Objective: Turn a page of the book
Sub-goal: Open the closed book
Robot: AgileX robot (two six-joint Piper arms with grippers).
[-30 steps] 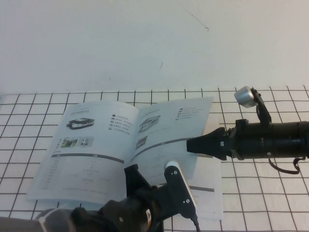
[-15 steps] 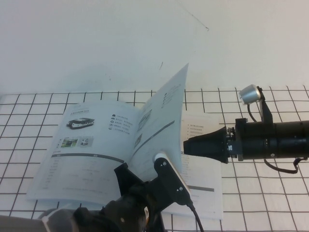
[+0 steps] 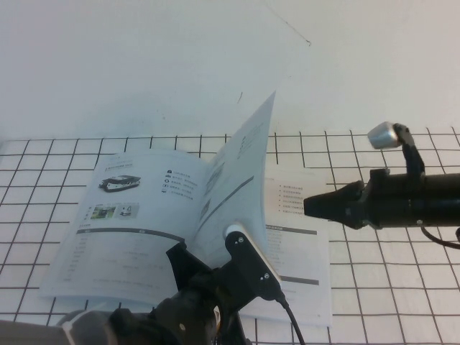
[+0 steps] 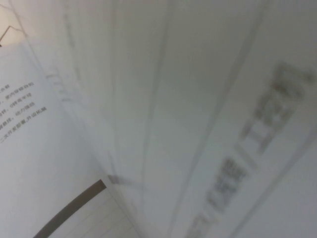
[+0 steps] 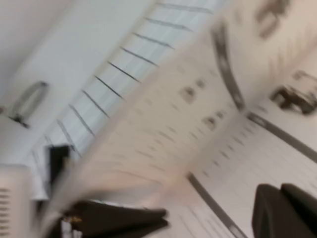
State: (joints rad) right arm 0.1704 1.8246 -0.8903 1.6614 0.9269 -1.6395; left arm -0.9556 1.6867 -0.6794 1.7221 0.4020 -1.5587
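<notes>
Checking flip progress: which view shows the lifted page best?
High view: the page stands upright over the book, its lower end hidden behind the left gripper, right pincer beside it. Left wrist shows only blurred print up close; right wrist shows a smeared slanted sheet.

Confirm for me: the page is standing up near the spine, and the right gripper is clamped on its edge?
Not quite. The page does stand up near the spine of the book, but the right gripper is off it, its jaws shut over the right-hand leaf, holding nothing. The left gripper is at the page's lower edge. High view shows it.
</notes>
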